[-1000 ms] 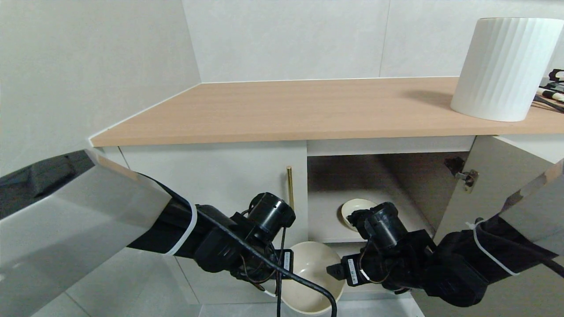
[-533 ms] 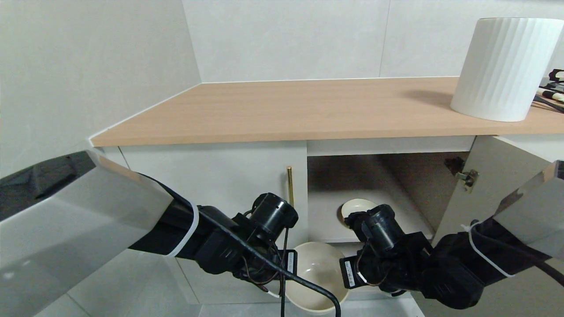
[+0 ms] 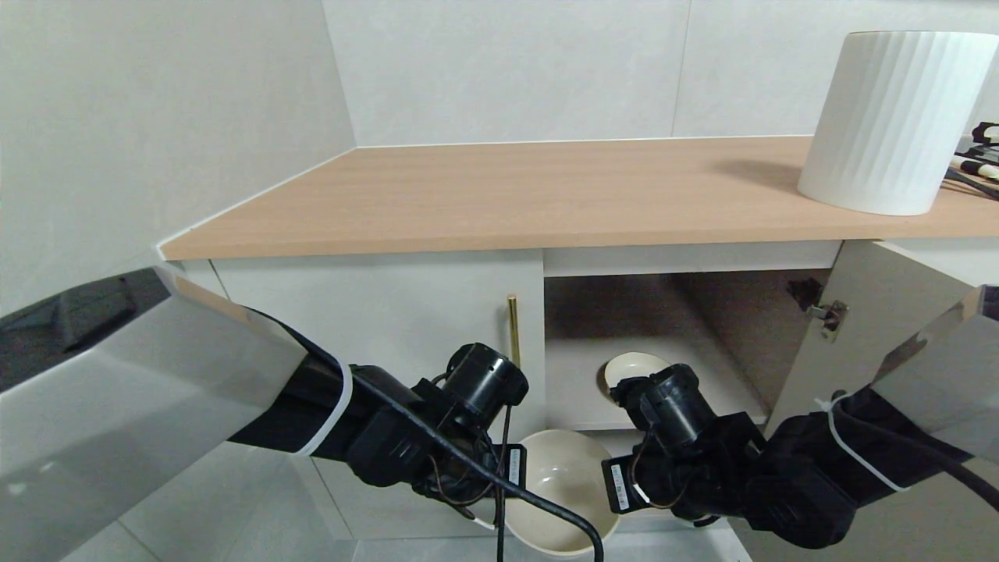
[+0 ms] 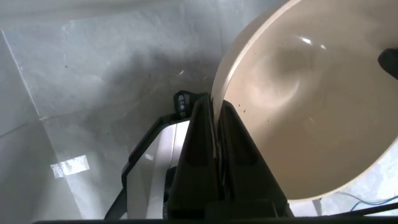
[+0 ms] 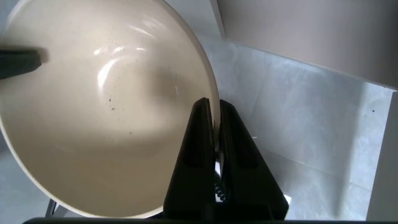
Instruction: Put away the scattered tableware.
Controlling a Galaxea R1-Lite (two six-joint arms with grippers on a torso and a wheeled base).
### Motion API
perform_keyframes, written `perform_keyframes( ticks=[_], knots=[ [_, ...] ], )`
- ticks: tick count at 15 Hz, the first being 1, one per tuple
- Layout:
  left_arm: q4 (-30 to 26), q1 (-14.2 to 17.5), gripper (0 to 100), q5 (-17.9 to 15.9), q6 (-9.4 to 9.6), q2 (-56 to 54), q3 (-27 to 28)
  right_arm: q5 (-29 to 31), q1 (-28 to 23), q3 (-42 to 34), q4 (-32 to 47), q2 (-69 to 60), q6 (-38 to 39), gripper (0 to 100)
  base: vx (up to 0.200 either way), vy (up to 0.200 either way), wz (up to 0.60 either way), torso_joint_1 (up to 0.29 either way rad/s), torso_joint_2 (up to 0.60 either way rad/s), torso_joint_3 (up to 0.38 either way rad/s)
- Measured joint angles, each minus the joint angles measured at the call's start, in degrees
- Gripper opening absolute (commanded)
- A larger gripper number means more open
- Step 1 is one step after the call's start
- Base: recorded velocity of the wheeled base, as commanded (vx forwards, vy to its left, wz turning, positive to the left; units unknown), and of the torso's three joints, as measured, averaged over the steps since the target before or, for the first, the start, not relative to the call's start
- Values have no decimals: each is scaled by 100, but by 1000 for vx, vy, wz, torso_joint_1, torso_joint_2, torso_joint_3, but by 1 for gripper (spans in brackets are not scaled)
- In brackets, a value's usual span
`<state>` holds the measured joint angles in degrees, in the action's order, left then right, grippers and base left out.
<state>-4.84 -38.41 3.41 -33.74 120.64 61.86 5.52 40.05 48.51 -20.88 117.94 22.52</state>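
Note:
A large cream bowl hangs low in front of the open cabinet, held by both arms. My left gripper is shut on the bowl's left rim; in the left wrist view its fingers pinch the edge of the bowl. On the opposite rim my right gripper is also shut, and the right wrist view shows it clamped over the wall of the bowl. A smaller cream bowl rests on the cabinet shelf behind my right wrist.
The left cabinet door with a gold handle is closed. The right door stands open to the right. A wooden countertop above carries a white ribbed container and some utensils at the far right.
The bowl and both grippers have barely moved. My right gripper has closed on the bowl's right rim. Little differs over the last half second.

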Motion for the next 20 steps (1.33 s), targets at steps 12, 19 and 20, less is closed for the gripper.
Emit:
perform_keyframes(
  ticks=[12, 19, 20],
  knots=[
    [-16, 2, 100, 15, -6, -11, 2, 688, -290, 15, 24, 319, -323, 0, 0, 0, 0, 0, 0, 0],
    [-9, 2, 100, 33, -6, -40, 2, 846, -1185, 573, 20, 461, 143, 0, 0, 0, 0, 0, 0, 0],
    [-9, -1, 100, 33, -6, -41, 2, 851, -1270, 714, 9, 471, 375, 0, 0, 0, 0, 0, 0, 0]
  ],
)
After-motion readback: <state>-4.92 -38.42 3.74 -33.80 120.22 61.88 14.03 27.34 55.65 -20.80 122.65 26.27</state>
